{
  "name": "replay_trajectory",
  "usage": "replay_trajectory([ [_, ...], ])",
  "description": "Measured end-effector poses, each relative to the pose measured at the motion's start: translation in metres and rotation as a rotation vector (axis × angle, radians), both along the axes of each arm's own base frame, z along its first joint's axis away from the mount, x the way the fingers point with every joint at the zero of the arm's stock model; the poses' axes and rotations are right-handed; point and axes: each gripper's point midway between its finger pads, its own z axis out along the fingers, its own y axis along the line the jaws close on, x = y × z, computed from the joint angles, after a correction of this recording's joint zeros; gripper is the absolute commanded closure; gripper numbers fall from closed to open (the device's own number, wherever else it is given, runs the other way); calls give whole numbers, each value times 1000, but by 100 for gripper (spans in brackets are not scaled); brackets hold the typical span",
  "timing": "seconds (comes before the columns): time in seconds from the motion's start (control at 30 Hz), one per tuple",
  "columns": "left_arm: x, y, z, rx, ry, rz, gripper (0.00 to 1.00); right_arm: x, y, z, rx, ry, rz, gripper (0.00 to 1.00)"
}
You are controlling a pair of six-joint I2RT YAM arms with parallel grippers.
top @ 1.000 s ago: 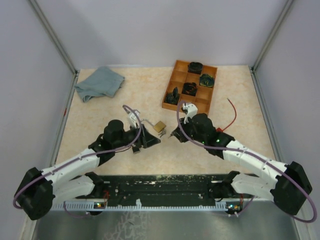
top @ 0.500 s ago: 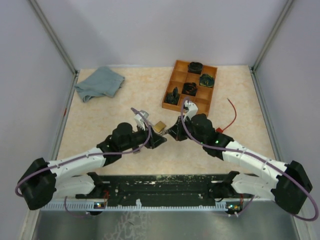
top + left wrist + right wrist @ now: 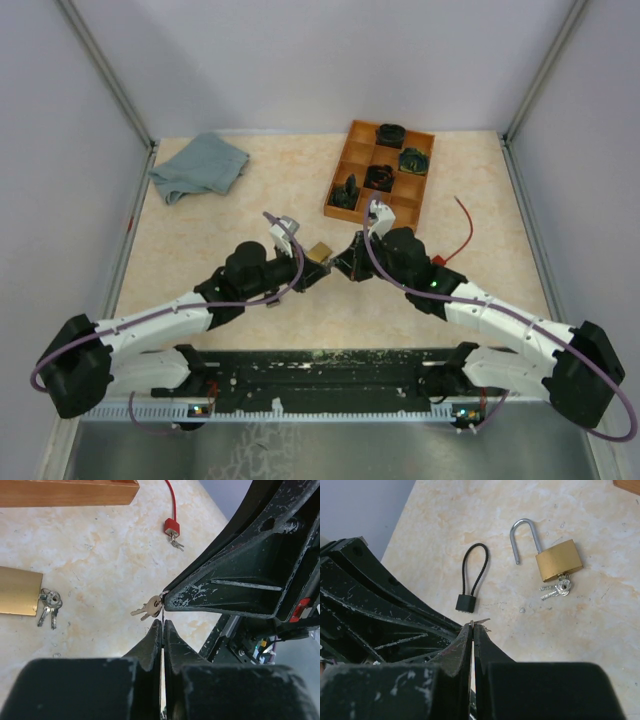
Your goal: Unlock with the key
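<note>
The small keys (image 3: 148, 608) hang on a ring pinched at the tip of the right gripper (image 3: 472, 630), in the air over the middle of the desk (image 3: 270, 190). The left gripper (image 3: 162, 625) meets it tip to tip. Its fingers are pressed together just under the keys, and whether they nip the ring cannot be told.

A wooden tray (image 3: 345, 165) of compartments lies toward the far right corner of the desk, with dark parts in several of them. A crumpled grey-blue cloth (image 3: 200, 165) lies at the far left corner.

The brass padlock (image 3: 559, 560) lies flat near the middle of the desk, just beyond the two grippers, with its steel shackle (image 3: 522, 537) swung open. A second bunch of keys (image 3: 556, 590) sticks in the base of the padlock.

A black cable lock (image 3: 466, 602) lies just beside the padlock, apart from it. A red cable lock (image 3: 171, 526) with its own keys lies nearer the right edge.
</note>
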Motion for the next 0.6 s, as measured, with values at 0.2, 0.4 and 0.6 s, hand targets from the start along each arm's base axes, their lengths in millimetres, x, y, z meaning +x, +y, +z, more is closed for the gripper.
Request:
replay_trajectory([
  [0.2,3,3,0,59,-11,7,100,-1,0,-1,-10,-10,12,86],
  [0.4,4,12,11,179,-14,10,100,-8,-11,-7,-124,-103,91,64],
  [0.6,-7,17,39,328,-9,-95,100,-24,-19,18,-156,-348,248,51],
])
